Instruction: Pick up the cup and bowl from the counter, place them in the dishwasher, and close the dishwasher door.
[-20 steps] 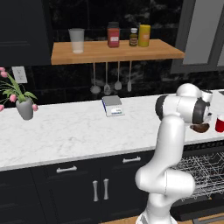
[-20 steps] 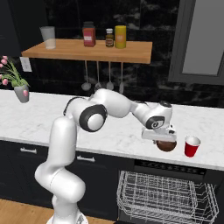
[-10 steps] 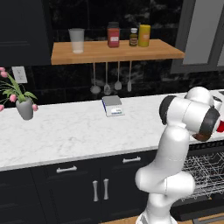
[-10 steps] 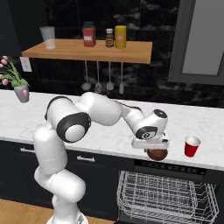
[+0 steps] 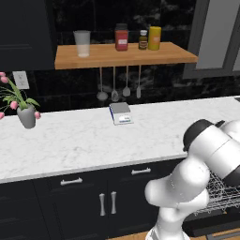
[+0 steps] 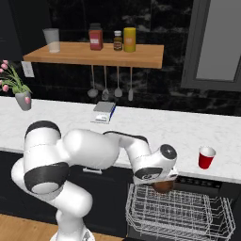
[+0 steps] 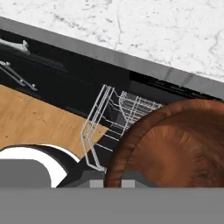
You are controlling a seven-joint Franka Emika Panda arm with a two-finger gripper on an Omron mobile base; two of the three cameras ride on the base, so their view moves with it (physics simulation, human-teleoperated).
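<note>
End effector [image 6: 161, 184] clenching rim of small dark-brown rounded bowl [image 7: 175, 146]; I'm holding it over silver wire-mesh rack [image 6: 176, 212] of black dishwasher, ready for lowering. Small red cup [image 6: 206, 157] waiting upright on white marble table [image 6: 155, 127].

Glossy white arm [image 6: 89, 150] of rounded, bulbous segments with black bands at the joints.

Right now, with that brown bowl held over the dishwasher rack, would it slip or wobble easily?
Probably a little. The bowl is round and smooth-looking, and the pincer seems to hold it by the rim alone, so it could swing or slide. It looks rigid, not floppy. Set on the wire rack, its curved bottom might rock between the wires.
</note>
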